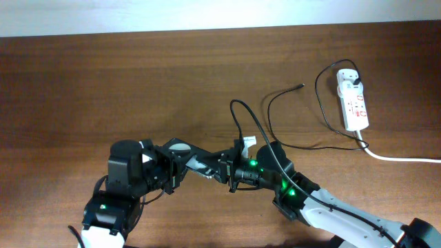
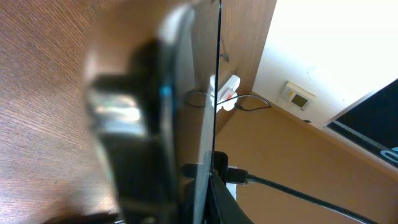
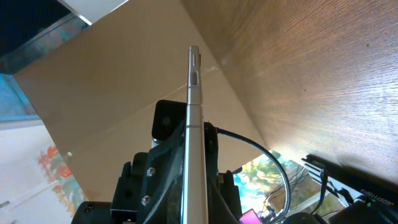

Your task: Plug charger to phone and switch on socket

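The phone [image 1: 202, 165] is held off the table between my two arms, at the front centre. My right gripper [image 1: 224, 169] is shut on one end of it. In the right wrist view the phone [image 3: 194, 93] stands edge-on, clamped by my right gripper [image 3: 194, 134]. My left gripper [image 1: 185, 160] is part open at the other end, and in the left wrist view its blurred fingers are still slightly open around the thin phone [image 2: 211, 93]. The charger [image 1: 270, 114] lies loose on the table, with its connector tip [image 1: 302, 86] far from the phone. The socket [image 1: 353, 100] lies at the far right, with a black plug [image 1: 353, 79] in its top end.
A thick white cord [image 1: 400, 158] runs from the socket off the right edge. A black cable [image 1: 251, 120] arches up from my right arm. The socket [image 2: 227, 92] shows small in the left wrist view. A pale wall borders the table's far edge.
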{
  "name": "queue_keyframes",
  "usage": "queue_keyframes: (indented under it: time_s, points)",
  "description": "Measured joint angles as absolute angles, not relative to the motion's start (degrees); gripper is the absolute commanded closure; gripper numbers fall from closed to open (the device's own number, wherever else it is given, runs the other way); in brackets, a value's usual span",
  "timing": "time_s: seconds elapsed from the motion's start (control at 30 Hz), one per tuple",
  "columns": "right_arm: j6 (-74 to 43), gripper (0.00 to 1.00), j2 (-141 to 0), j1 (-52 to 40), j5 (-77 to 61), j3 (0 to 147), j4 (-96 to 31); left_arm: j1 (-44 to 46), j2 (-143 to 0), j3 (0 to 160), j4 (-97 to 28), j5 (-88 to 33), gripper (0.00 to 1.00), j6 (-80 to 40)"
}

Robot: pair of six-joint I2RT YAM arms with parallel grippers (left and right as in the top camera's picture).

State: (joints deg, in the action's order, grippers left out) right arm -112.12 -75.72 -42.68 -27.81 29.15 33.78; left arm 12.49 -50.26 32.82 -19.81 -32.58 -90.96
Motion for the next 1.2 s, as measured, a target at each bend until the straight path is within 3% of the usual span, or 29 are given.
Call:
queue_keyframes:
  time_s: [0.17, 0.4, 0.63, 0.7, 0.83, 1.07, 1.2]
  points:
    - [-110.4, 0.96, -75.7, -43.0, -27.7, 29.1, 33.9, 12.6, -50.3, 32.8, -20.1, -29.9, 0.63, -91.3]
    - [-110.1, 0.96, -75.7, -43.0, -27.7, 29.1, 33.9, 12.6, -50.3, 32.8, -19.4, -27.8, 0.86, -91.1]
    - [-112.7, 0.96, -75.7, -43.0, -26.8, 29.2, 34.8, 12.6, -50.4, 32.7, -17.7, -27.6, 0.91, -91.1]
    - [-114.0, 0.96, -75.7, -43.0, -26.7, 29.2, 34.8, 12.6, -50.4, 32.7, -17.5, -27.6, 1.00, -91.1]
    - [-113.5, 0.84, -75.7, -43.0, -26.6, 29.2, 34.8, 12.6, -50.4, 32.7, -17.3, -27.4, 1.00, -91.1]
    - [-106.7, 0.79, -75.7, -42.9, -26.1, 29.8, 32.6, 13.0, -50.6, 32.1, -14.4, -24.7, 1.00, -90.9]
    - [-105.4, 0.64, -75.5, -42.9, -25.5, 30.7, 28.2, 12.8, -51.1, 31.5, -12.8, -21.4, 1.00, -90.4]
